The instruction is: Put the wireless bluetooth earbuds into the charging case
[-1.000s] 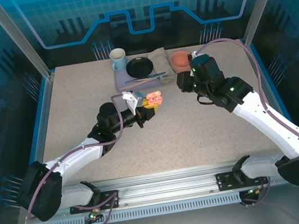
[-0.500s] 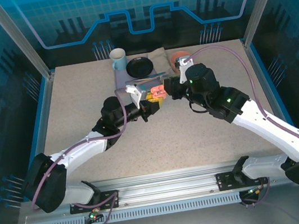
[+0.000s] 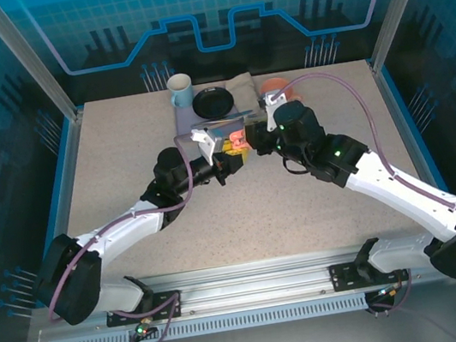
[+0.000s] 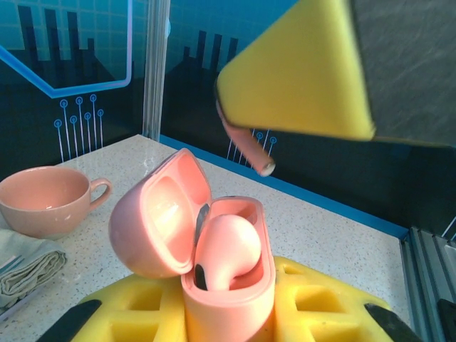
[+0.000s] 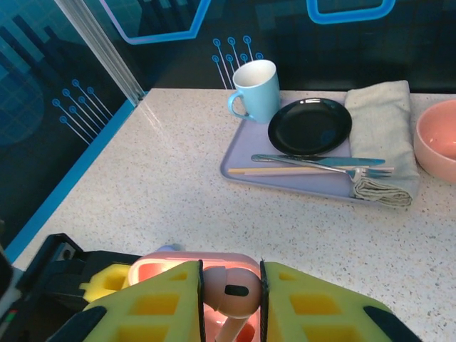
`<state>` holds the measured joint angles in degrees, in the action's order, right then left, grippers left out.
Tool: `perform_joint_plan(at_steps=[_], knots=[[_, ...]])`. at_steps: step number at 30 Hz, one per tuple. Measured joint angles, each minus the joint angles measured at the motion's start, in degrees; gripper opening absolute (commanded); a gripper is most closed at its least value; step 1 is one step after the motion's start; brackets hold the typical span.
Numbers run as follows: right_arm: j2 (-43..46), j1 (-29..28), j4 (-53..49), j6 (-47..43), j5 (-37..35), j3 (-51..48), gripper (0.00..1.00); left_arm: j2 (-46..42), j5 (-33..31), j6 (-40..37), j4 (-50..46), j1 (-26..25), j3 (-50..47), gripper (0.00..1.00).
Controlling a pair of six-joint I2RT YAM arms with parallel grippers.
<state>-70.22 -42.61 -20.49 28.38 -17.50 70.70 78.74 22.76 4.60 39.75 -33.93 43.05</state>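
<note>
Left gripper (image 3: 230, 160) clamps the pink case (image 4: 229, 311) upright, lid open, to receive. Right gripper (image 5: 229, 303) pinches a pink earbud (image 5: 229, 283) just above it, stem down, apparently for insertion. A seated earbud (image 4: 226, 246) occupies one socket.

Right wrist view: bud (image 5: 228, 288) stem cut off at frame bottom; case (image 5: 160, 271) mostly hidden behind right gripper (image 5: 229, 276).

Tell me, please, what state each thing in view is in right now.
Case: open, lid tipped back, clamped in left end effector.
Seated bud: in its case slot.
Held bud: pinched in right end effector, above case, not inserted.
Mug: upright.
Cup: upright.
Cloth: folded.
</note>
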Motion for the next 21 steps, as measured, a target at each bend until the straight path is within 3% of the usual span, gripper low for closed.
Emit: perform_joint_plan(at_steps=[21], knots=[[-1.22,-0.13,2.60,-1.42,-0.33,-2.58,0.18,-0.48,-0.48,-0.02,-0.37,0.00,0.00,0.00]])
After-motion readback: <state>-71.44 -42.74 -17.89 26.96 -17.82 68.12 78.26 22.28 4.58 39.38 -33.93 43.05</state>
